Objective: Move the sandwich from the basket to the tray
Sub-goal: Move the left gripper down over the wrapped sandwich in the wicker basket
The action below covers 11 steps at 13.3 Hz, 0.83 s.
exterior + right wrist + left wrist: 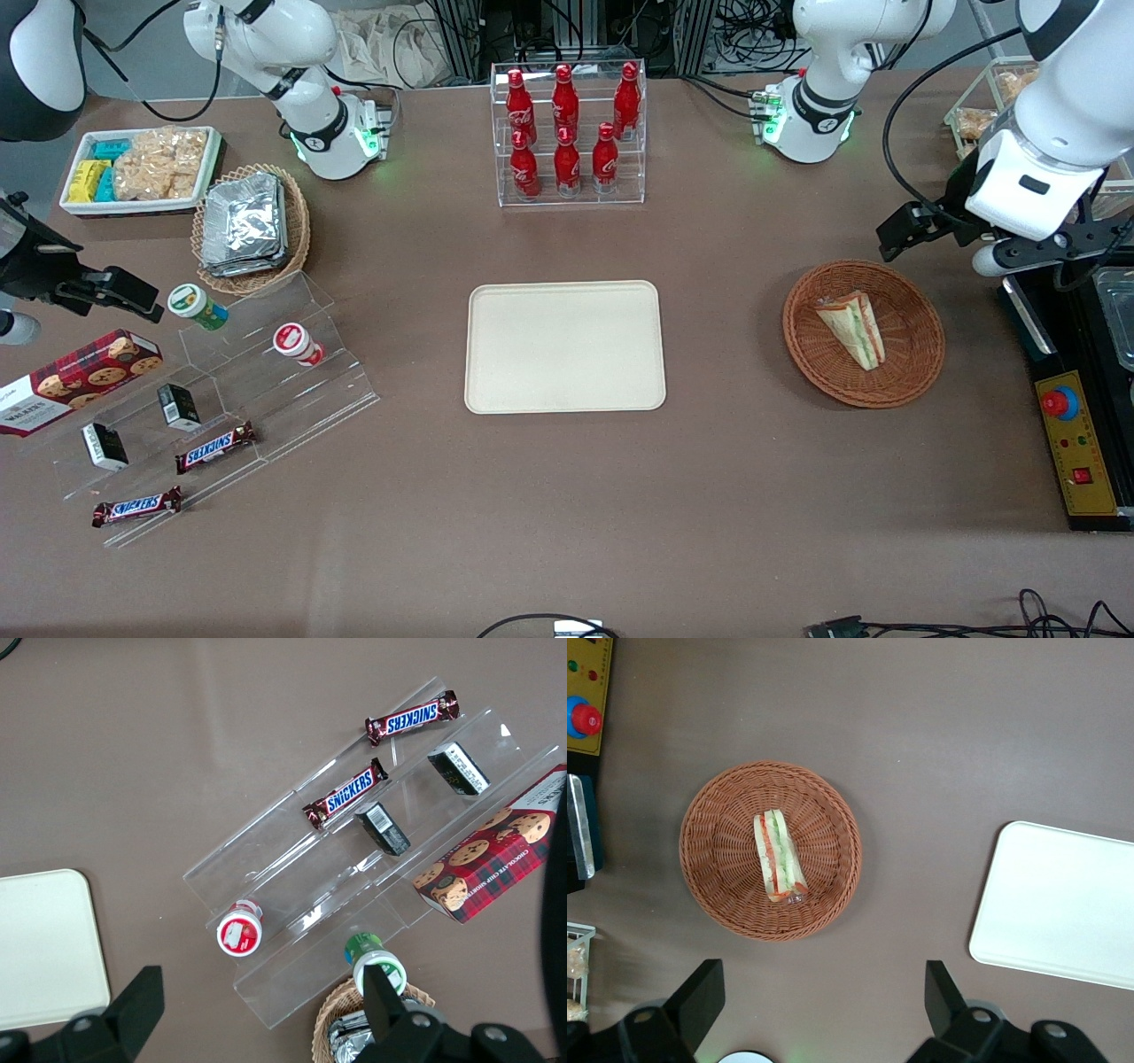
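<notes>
The sandwich [852, 329] [778, 857], a triangular wedge of white bread with green and red layers, lies in the round reddish-brown wicker basket [912, 372] [709, 828]. The cream tray [565, 346] [1063, 904] lies flat at the table's middle, with nothing on it. My left gripper [1032, 250] [822, 979] hangs high above the table, beside the basket toward the working arm's end and a little farther from the front camera. It is open, its fingers [702, 988] wide apart with only bare table between them.
A clear rack of red bottles [567, 133] stands farther back than the tray. A black unit with a yellow button panel [1076, 443] sits beside the basket at the working arm's end. Snack shelves [221, 390] and a foil-packet basket [250, 226] lie toward the parked arm's end.
</notes>
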Each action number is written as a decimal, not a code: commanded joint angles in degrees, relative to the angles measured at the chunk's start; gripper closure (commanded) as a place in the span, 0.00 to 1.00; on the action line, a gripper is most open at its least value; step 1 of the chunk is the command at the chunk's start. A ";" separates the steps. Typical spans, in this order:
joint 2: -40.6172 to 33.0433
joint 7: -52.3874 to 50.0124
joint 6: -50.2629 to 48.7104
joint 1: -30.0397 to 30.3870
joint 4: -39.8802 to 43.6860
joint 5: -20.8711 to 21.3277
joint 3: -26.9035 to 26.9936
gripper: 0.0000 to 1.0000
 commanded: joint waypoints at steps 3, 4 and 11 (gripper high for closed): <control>-1.07 -2.74 5.30 -0.35 -9.20 1.26 0.93 0.00; -1.69 -3.00 8.46 0.78 -12.45 1.44 0.93 0.00; -1.53 -4.59 41.50 6.07 -40.06 3.72 0.84 0.00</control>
